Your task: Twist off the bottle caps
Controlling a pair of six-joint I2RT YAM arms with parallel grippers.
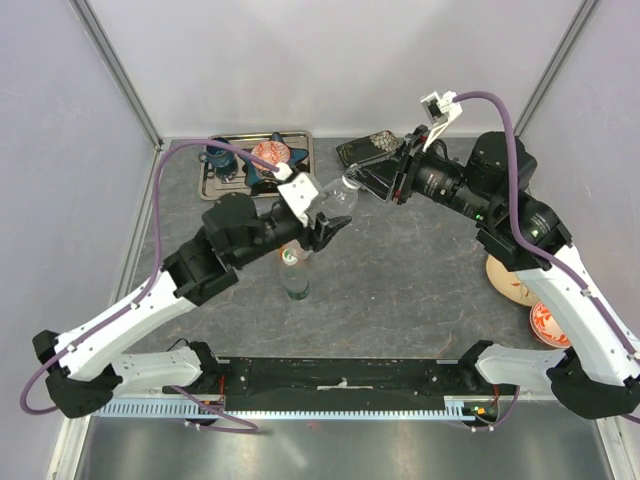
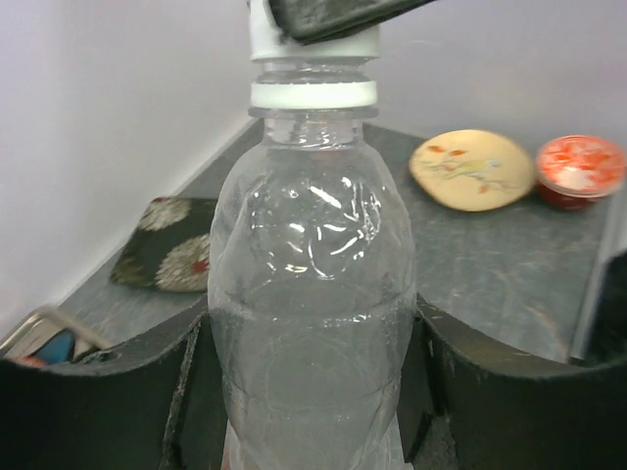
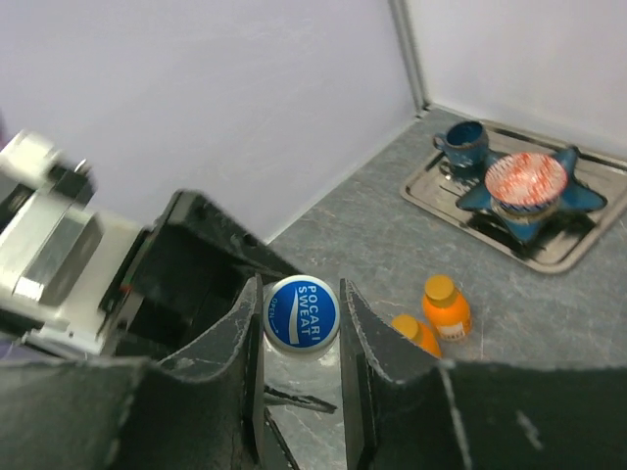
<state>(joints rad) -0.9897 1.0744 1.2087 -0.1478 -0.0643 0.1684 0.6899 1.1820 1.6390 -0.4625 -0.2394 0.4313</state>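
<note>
A clear plastic bottle (image 2: 313, 294) is held off the table between my two arms; in the top view it (image 1: 335, 200) lies tilted towards the right arm. My left gripper (image 2: 313, 372) is shut on its body, one finger on each side. My right gripper (image 3: 301, 328) is shut on its cap (image 3: 301, 313), a blue top reading Pocari Sweat. In the left wrist view the white cap side (image 2: 313, 44) sits under a dark right finger. Two small orange bottles (image 3: 446, 305) with orange caps stand on the table below.
A metal tray (image 1: 300, 140) at the back left holds a blue cup (image 1: 218, 158) and a star dish with a red-patterned bowl (image 1: 270, 155). A black floral pouch (image 1: 365, 145) lies at the back. A beige plate (image 2: 472, 168) and a red bowl (image 2: 580, 166) sit at the right.
</note>
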